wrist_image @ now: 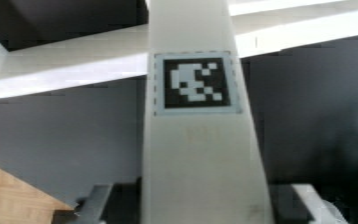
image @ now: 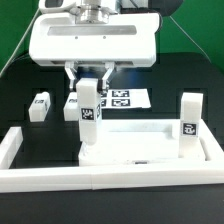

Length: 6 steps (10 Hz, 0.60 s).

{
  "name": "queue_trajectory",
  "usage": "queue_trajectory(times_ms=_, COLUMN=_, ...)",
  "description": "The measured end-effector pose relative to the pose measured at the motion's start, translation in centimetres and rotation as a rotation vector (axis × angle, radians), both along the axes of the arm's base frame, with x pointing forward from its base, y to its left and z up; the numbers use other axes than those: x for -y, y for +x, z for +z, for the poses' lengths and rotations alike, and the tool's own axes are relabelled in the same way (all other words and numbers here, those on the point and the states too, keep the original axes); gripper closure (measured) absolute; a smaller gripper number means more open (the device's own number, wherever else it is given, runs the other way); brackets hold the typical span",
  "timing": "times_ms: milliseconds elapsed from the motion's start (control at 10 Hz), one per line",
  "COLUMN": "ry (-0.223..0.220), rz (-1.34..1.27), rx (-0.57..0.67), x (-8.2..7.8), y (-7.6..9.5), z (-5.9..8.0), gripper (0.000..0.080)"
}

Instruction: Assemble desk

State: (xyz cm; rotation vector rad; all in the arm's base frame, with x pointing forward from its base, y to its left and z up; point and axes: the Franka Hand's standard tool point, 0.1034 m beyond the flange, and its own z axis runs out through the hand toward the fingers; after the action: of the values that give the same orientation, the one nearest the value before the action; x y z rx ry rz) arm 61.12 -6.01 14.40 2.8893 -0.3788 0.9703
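A leg stands on the tabletop; the marker board lies behind.

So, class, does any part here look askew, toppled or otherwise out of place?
Nothing stands out. The leg under the gripper and the second leg stand upright on the tabletop; two spare legs sit on the black table.

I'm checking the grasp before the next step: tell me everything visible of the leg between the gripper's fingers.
The leg is a white square post, plastic-looking, with black-and-white tags on at least two faces. It stands upright at the tabletop's corner on the exterior view's left, its top end clamped by the gripper. Whether its foot is socketed cannot be told.
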Motion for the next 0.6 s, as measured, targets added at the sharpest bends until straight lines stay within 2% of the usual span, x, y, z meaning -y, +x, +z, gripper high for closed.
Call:
queue_trajectory(times_ms=300, ry=0.002, rz=-0.002, rx=-0.013, x=0.12, y=-0.02, z=-0.63, gripper=0.0509)
queue_trajectory(times_ms=600, ry=0.001, rz=0.003, rx=-0.013, x=-0.14, y=0.07, z=-0.71, gripper=0.0509)
